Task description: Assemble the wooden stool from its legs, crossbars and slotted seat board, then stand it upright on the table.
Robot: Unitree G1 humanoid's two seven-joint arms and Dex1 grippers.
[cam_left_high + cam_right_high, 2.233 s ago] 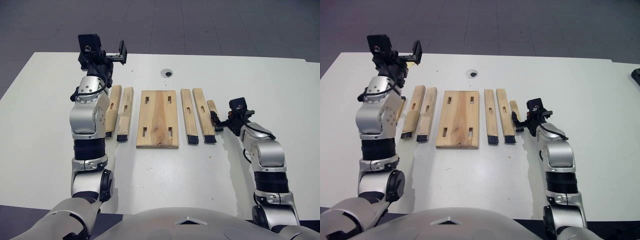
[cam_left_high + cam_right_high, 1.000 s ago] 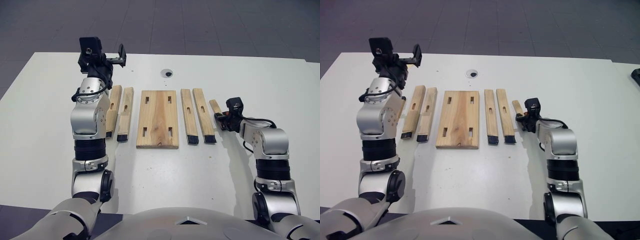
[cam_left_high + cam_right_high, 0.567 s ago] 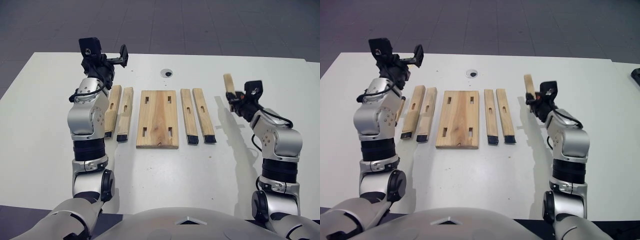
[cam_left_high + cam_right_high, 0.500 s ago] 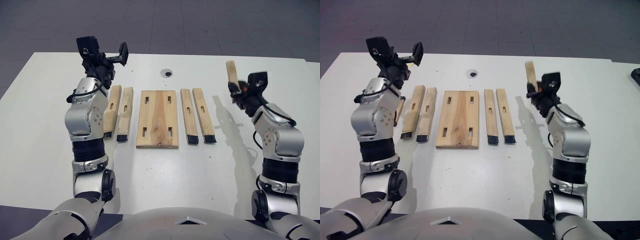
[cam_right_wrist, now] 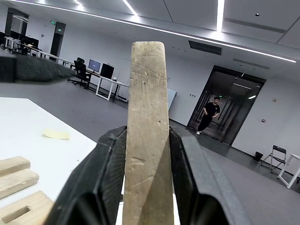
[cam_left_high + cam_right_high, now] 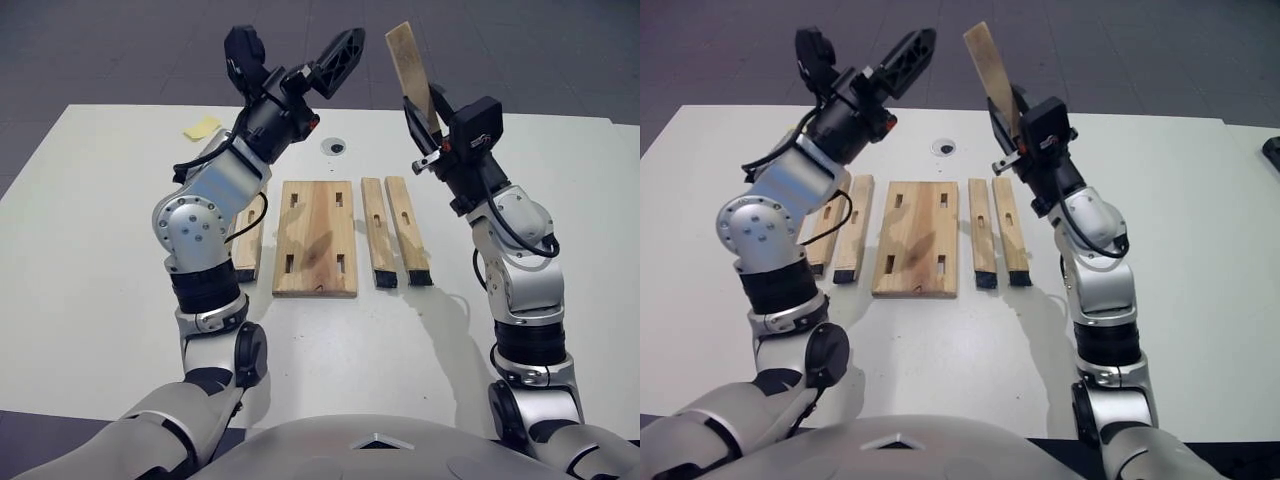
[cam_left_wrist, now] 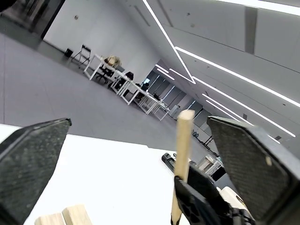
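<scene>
The slotted seat board (image 6: 316,235) lies flat at the table's middle. Two legs (image 6: 392,242) lie just right of it, and more legs (image 6: 845,240) lie to its left, partly behind my left arm. My right gripper (image 6: 430,112) is raised above the right legs, shut on a short wooden crossbar (image 6: 410,58) that stands nearly upright; the right wrist view has this crossbar (image 5: 145,126) between both black fingers (image 5: 96,180). My left gripper (image 6: 295,55) is held high over the table's far side, open, facing the crossbar (image 7: 182,154) from close by, not touching it.
A yellow sticky note (image 6: 203,127) lies at the far left of the white table (image 6: 90,270). A round cable hole (image 6: 335,147) sits beyond the seat board. The table's near half and right side are bare.
My right gripper picked the crossbar off the table beside the right legs and raised it up and inward. My left arm swung up and toward the middle, uncovering the sticky note.
</scene>
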